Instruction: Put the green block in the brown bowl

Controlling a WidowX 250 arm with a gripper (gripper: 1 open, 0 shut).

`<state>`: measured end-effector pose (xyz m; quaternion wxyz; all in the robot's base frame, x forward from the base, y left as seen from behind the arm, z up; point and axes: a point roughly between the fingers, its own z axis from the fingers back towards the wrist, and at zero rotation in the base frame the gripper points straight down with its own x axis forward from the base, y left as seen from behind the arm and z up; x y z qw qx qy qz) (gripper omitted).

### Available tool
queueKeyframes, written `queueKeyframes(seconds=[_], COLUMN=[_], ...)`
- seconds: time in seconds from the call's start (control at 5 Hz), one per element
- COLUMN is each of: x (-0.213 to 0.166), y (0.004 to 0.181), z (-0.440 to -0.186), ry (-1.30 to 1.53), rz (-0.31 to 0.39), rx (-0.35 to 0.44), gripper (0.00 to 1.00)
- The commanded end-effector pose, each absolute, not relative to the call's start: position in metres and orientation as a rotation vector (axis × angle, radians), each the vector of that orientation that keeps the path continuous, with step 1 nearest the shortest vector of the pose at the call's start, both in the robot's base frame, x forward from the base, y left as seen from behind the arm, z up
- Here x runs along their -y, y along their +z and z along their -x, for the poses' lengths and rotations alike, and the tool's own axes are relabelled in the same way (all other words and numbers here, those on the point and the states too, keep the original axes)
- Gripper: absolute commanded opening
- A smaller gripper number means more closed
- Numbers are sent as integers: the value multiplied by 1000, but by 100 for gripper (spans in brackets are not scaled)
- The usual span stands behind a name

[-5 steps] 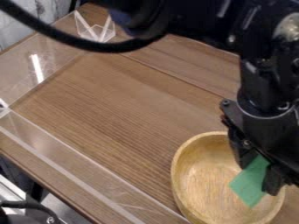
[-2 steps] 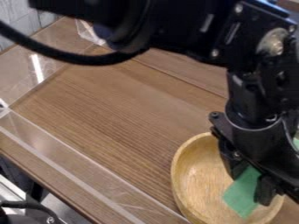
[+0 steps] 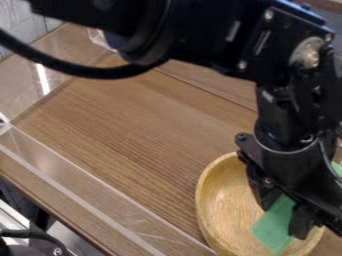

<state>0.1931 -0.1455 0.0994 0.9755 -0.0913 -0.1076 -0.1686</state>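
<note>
The green block (image 3: 278, 226) hangs tilted just over the inside of the brown bowl (image 3: 227, 208), which sits at the lower right of the wooden table. My gripper (image 3: 289, 208) points steeply down over the bowl and is shut on the block's upper end. The black fingers (image 3: 315, 222) cover the top of the block; only its lower half shows. Whether the block touches the bowl's floor I cannot tell.
A wooden tabletop (image 3: 134, 120) stretches to the left of the bowl, with a clear plastic wall (image 3: 54, 170) along its front and left edges. The black arm (image 3: 201, 40) spans the top of the view.
The gripper with the green block has sunk slightly into the bowl and shifted a little left; the arm's upper part swung across the top of the view.
</note>
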Motion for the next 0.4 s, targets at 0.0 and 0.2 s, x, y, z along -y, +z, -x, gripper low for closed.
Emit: queueKeyframes(seconds=[0.0, 0.2], x=[145, 145], y=[107, 102], z=[-198, -199], ry=[-309, -300], rz=[207, 209], rx=[251, 245], gripper=[0, 100])
